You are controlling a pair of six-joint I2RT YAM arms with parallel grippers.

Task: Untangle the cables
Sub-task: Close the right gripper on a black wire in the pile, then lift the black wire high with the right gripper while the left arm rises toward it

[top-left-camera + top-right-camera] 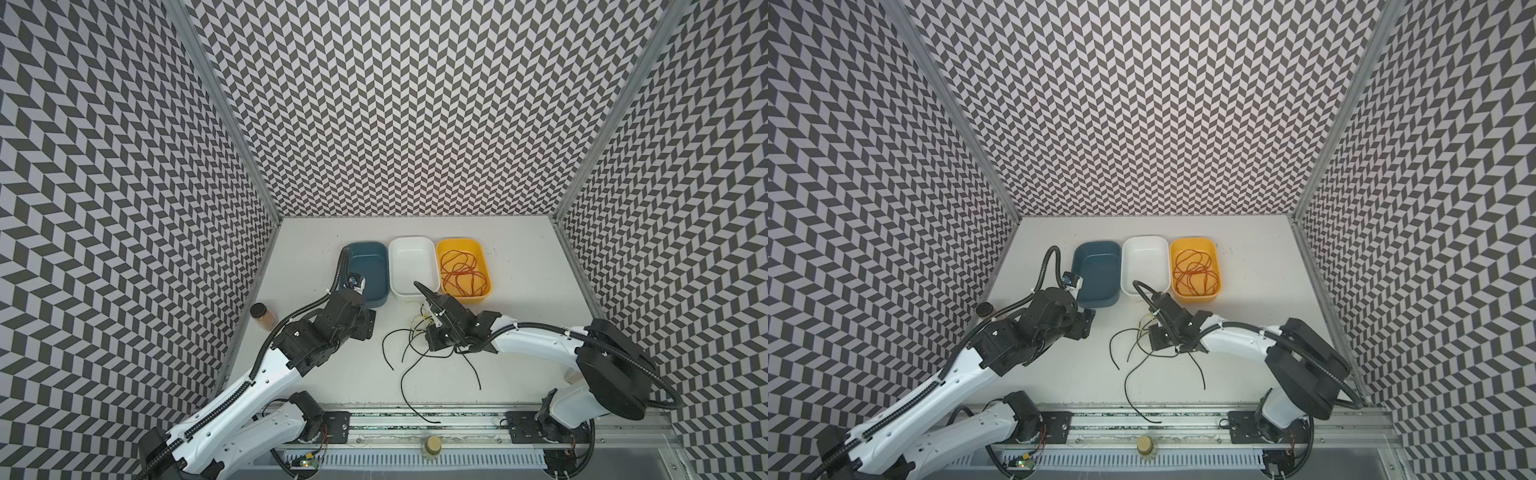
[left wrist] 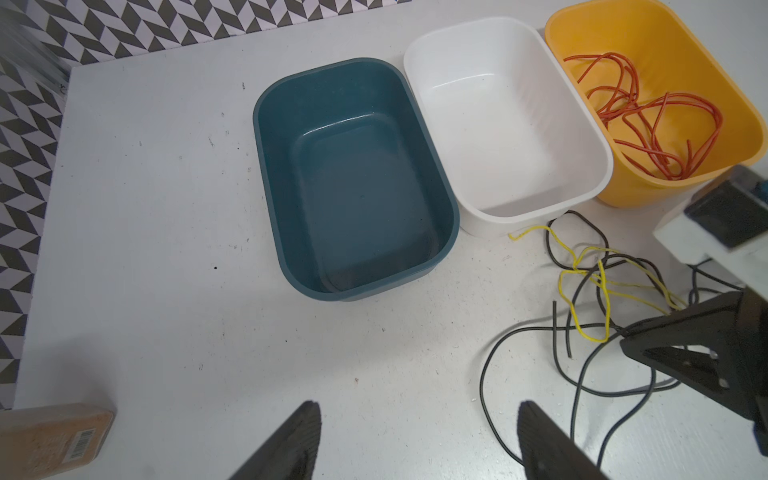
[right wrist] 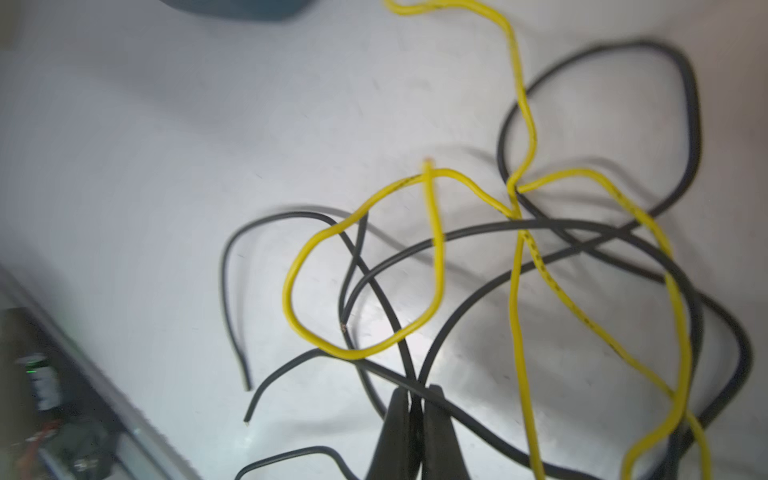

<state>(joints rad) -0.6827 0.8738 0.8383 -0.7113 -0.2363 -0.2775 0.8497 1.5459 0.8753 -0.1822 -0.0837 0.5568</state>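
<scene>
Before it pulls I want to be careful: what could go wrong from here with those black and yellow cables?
The right pincer is shut on a black cable that the yellow cable crosses, so pulling may drag both. The left pincer is open, holding nothing down. One black end lies across the front rail and could snag.

We see a matt white tabletop [image 2: 166, 249], scuffed and speckled, a blue bin [image 2: 282, 174], white bin [image 2: 582, 124] and yellow bin [image 2: 665, 37] in smooth plastic with a soft sheen, black cable [image 3: 693, 91] matt-sheathed, yellow cable [image 3: 290, 291] and orange cable [image 2: 690, 98] slightly glossy, a bare metal rail [image 1: 415, 419].
</scene>
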